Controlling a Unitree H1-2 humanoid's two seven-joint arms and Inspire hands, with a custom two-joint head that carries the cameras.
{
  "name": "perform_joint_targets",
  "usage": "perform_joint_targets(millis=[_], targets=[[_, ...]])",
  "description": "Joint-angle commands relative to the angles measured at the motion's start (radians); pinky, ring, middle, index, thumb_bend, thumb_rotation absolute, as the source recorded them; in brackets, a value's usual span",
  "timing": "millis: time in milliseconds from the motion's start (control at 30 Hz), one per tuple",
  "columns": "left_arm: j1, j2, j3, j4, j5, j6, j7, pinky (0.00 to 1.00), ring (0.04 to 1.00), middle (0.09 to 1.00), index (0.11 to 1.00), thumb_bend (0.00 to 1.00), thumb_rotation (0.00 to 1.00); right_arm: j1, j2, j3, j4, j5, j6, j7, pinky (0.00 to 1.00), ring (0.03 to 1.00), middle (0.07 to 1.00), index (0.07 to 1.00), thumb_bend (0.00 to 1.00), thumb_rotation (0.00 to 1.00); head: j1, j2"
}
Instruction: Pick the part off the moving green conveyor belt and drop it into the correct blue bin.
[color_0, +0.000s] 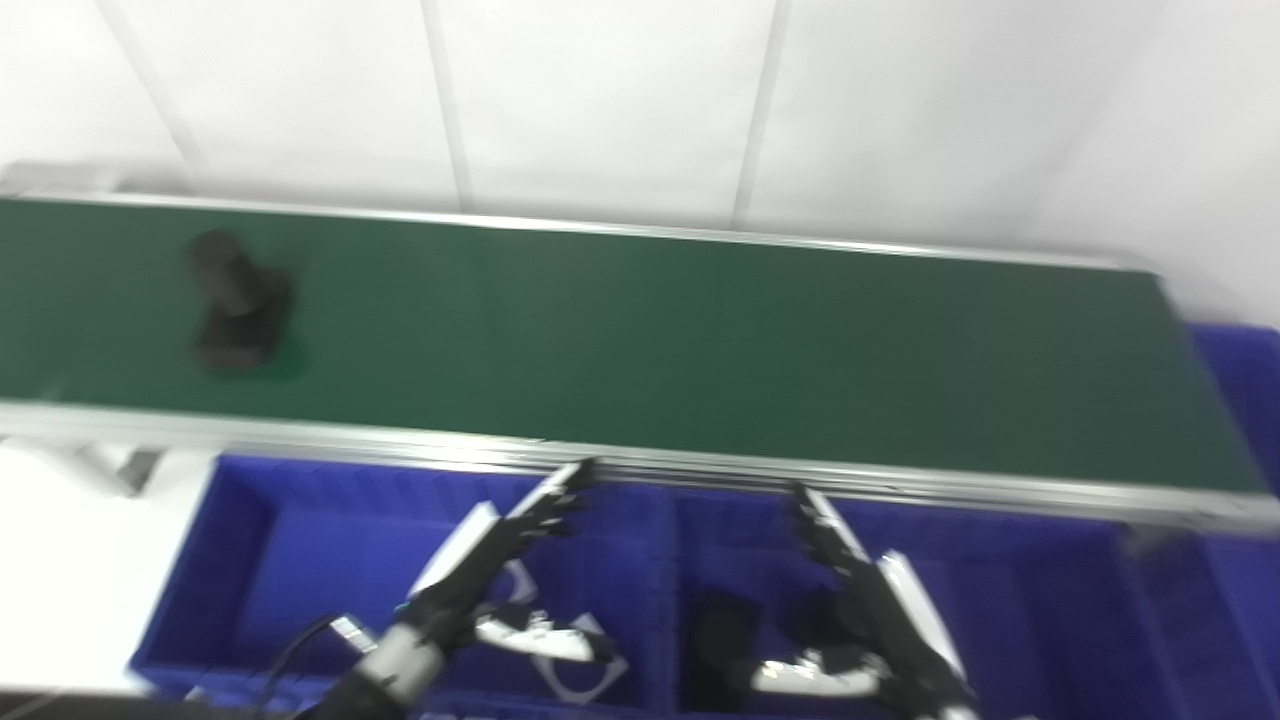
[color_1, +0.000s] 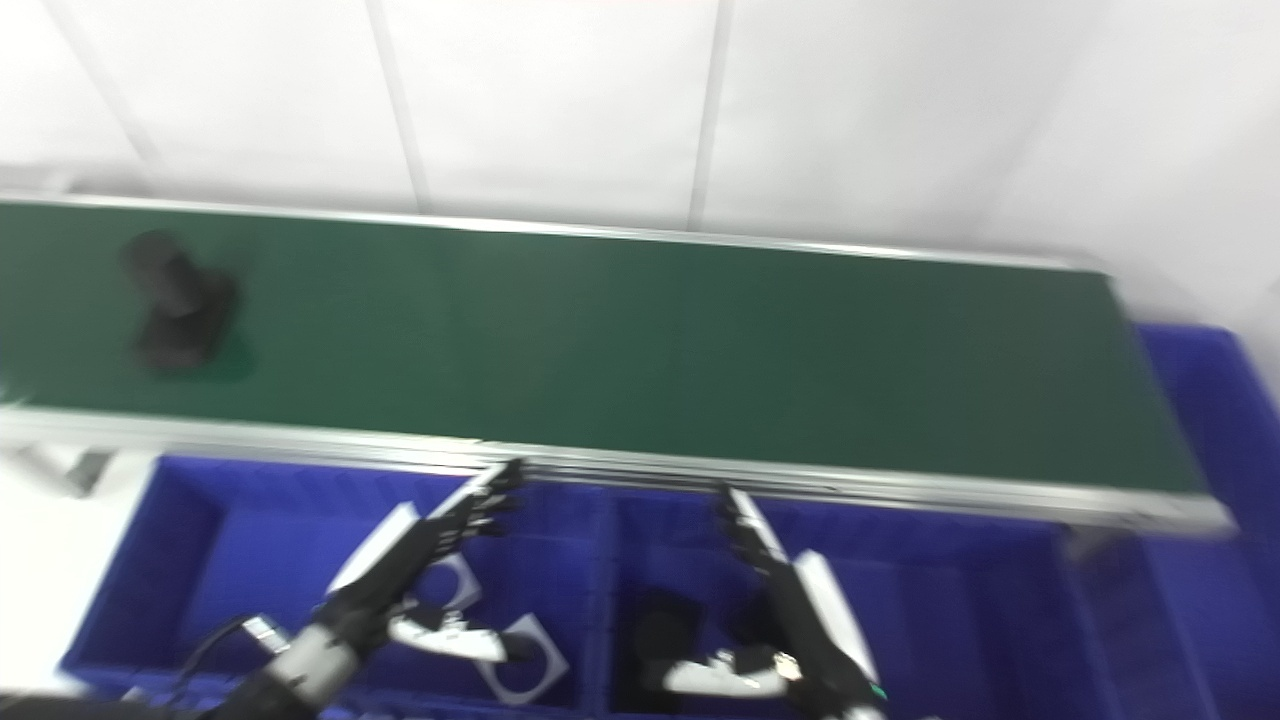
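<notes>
Nearest the robot, the left hand (color_0: 490, 575) and the right hand (color_0: 865, 600) both hover with fingers spread and holding nothing above the blue bins just on the near side of the green conveyor belt (color_0: 700, 340), the left over the left blue bin (color_0: 240, 560), where flat grey square parts (color_1: 520, 655) lie, and the right over the middle blue bin (color_0: 1020, 590), where dark parts (color_0: 720, 635) sit. Farther off, the dark part (color_0: 238, 305), blurred, rests on the conveyor belt's far left end, well apart from both hands, and beyond the belt's right end another blue bin (color_0: 1245, 370) shows.
</notes>
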Motion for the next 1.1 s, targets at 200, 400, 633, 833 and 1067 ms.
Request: perform_joint_targets(millis=[200, 400, 633, 833, 1067], targets=[[-0.018, -0.024, -0.017, -0.002, 0.019, -0.024, 0.033, 0.82, 0.886, 0.942, 0.938, 0.84, 0.23, -0.012, -0.017, -0.008, 0.012, 0.024, -0.072, -0.012, 0.88, 0.93, 0.954, 0.996, 0.79, 0.0, 0.009, -0.018], [-0.026, -0.027, -0.023, 0.018, 0.022, -0.046, 0.043, 0.82, 0.886, 0.94, 0.936, 0.84, 0.23, -0.016, -0.023, -0.012, 0.026, 0.043, -0.083, -0.013, 0.89, 0.925, 0.95, 0.995, 0.79, 0.0, 0.009, -0.032], [-0.027, -0.032, -0.03, 0.041, 0.041, -0.071, 0.066, 0.79, 0.865, 0.916, 0.92, 0.86, 0.22, -0.014, -0.027, -0.016, 0.052, 0.043, -0.114, -0.021, 0.88, 0.908, 0.94, 0.987, 0.8, 0.0, 0.017, -0.079], [-0.028, -0.028, -0.032, 0.027, 0.054, -0.046, 0.06, 0.77, 0.866, 0.93, 0.926, 0.87, 0.25, -0.01, -0.028, -0.019, 0.038, 0.059, -0.088, -0.009, 0.88, 0.855, 0.957, 0.999, 0.8, 0.0, 0.015, -0.071], [-0.03, -0.029, -0.03, 0.04, 0.046, -0.068, 0.066, 0.77, 0.858, 0.92, 0.926, 0.87, 0.23, -0.011, -0.028, -0.018, 0.047, 0.054, -0.107, -0.016, 0.89, 0.928, 0.954, 0.997, 0.8, 0.0, 0.009, -0.066]])
